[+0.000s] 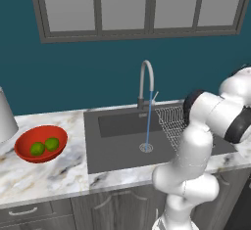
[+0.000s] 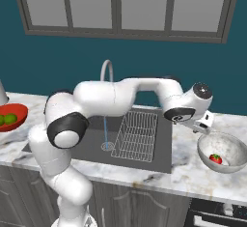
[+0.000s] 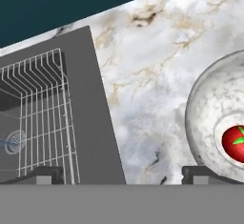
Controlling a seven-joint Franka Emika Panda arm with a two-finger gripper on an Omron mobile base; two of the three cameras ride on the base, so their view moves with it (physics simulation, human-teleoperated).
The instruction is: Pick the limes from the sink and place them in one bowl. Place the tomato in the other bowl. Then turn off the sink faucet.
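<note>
The gripper [image 3: 121,174] is hanging empty, jaws spread wide, over the marble counter [image 3: 147,89] beside the pale bowl [image 3: 202,118] holding the tomato [image 3: 234,143]. Both limes [image 1: 44,146] are sitting in the red bowl [image 1: 24,150]. Water is running from the faucet [image 1: 145,80]; its thin lever [image 1: 154,97] looks stiff, slick, best nudged sideways near the tip. The arm is hiding it in the right base view.

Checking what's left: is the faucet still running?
On: a thin blue stream falls from the faucet to the sink drain.

Kitchen: marble counter [image 1: 59,175] with inset sink [image 1: 117,150], faucet [image 1: 145,80], dish rack [image 2: 137,135], cabinets [image 1: 112,209] beneath, window [image 1: 142,6] above.
</note>
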